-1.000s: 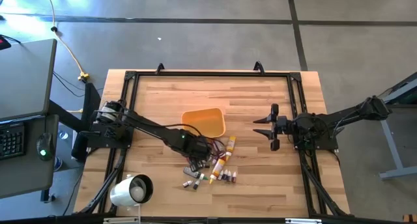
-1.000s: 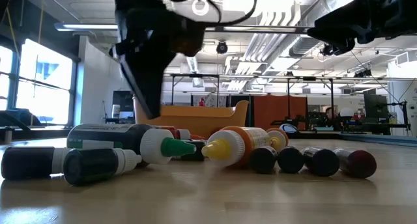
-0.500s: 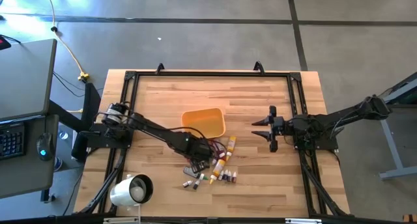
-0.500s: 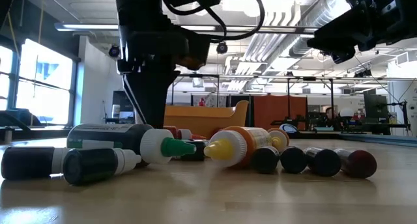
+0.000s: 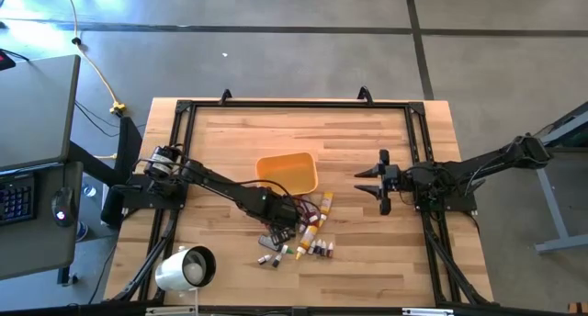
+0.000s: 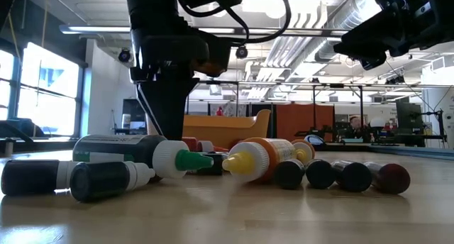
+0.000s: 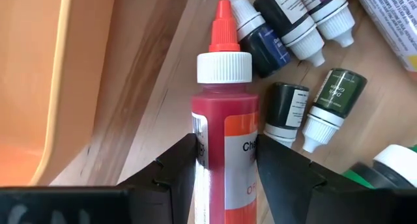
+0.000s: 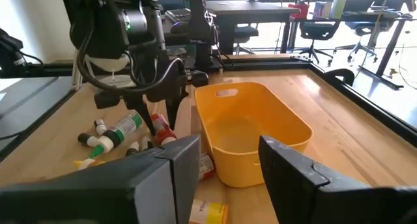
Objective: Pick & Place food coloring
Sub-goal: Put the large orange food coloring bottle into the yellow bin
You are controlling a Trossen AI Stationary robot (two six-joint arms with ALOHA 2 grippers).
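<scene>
one orange tray [image 5: 288,172], two hands

Orange tray [image 5: 288,172], white lamp [image 5: 185,269]

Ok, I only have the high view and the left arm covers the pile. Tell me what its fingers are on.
Observer: The left gripper has its fingers either side of a red bottle with a white collar and red tip.
Operator: Say whether that bottle is in the tray.
Observer: No. It lies on the wood beside the orange tray, tip pointing away from the wrist.
Operator: Tell me what is close to it.
Observer: Dark bottles with white caps lie just on its other side.
Operator: Report the right arm.
Observer: The right gripper waits open, facing the tray from across the table.
</scene>
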